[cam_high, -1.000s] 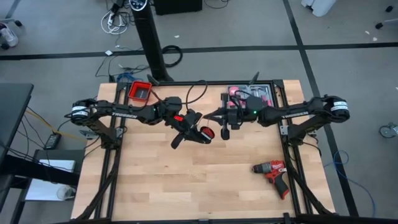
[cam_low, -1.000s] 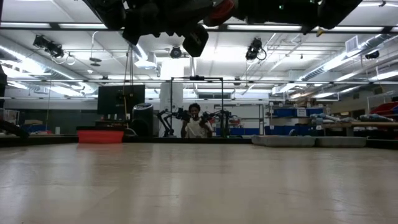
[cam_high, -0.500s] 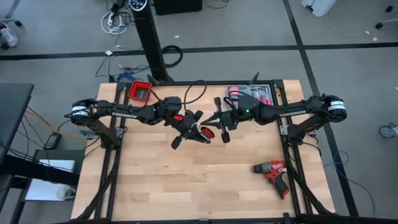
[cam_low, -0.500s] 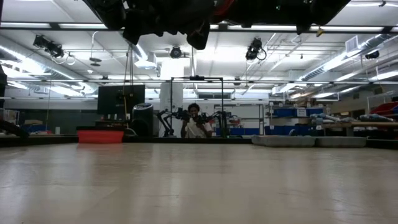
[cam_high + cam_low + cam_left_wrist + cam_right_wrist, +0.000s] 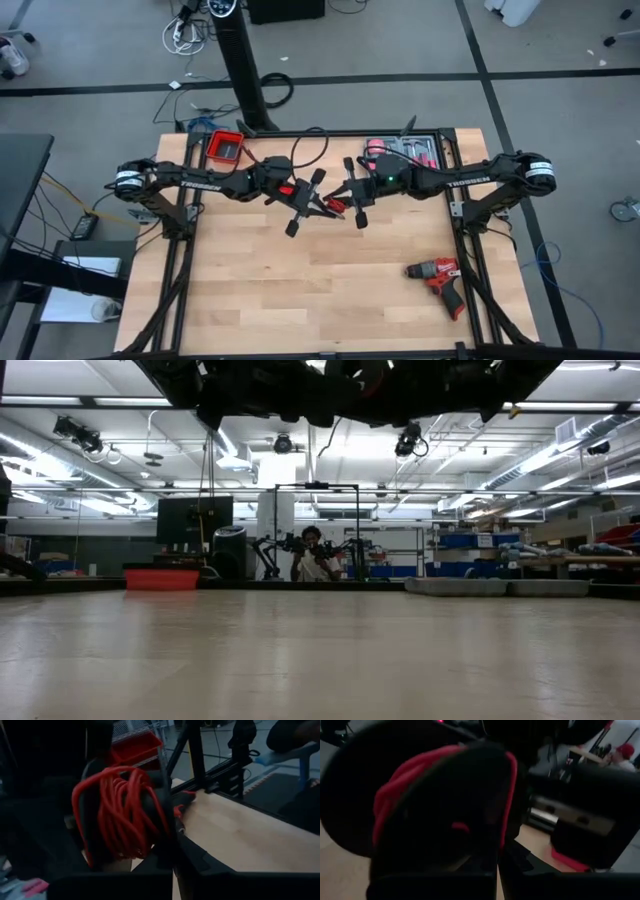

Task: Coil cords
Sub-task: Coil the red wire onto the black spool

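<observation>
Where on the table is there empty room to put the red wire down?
The wooden table is bare along its near edge, left of the red drill, and below both grippers. It is crowded mid-table, where the left gripper and right gripper meet around the coiled red wire, and by the red bin.

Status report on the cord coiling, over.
Both hands meet mid-air above table centre: left hand, right hand. Red cord coil wound on a black spool in the left hand. Drill well aside, nothing blocking.

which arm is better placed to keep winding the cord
Left, probably. The red cord coil is wrapped around a black spool in the left gripper; the right gripper sits just beside it above mid-table.
</observation>
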Available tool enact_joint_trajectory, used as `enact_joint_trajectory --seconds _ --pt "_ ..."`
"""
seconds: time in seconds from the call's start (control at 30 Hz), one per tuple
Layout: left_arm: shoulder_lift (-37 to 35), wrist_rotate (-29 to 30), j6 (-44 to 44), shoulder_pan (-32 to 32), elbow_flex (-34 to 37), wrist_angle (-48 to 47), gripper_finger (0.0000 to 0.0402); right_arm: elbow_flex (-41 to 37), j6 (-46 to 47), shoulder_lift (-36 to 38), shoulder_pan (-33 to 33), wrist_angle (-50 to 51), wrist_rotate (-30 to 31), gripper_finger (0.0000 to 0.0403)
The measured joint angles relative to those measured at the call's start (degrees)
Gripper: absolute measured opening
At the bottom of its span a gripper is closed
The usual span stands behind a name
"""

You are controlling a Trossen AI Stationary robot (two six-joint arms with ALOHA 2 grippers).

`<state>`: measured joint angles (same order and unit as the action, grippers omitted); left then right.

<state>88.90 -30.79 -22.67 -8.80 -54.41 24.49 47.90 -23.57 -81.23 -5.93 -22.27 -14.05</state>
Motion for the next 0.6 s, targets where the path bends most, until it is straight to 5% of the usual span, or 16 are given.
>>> enact_joint_trajectory --seconds 0.6 --pt "-0.12 2.83 -2.98 0.13 -0.22 3.31 0.0006 -2.54 10.06 -0.2 -1.74 -0.26 -1.81 0.0034"
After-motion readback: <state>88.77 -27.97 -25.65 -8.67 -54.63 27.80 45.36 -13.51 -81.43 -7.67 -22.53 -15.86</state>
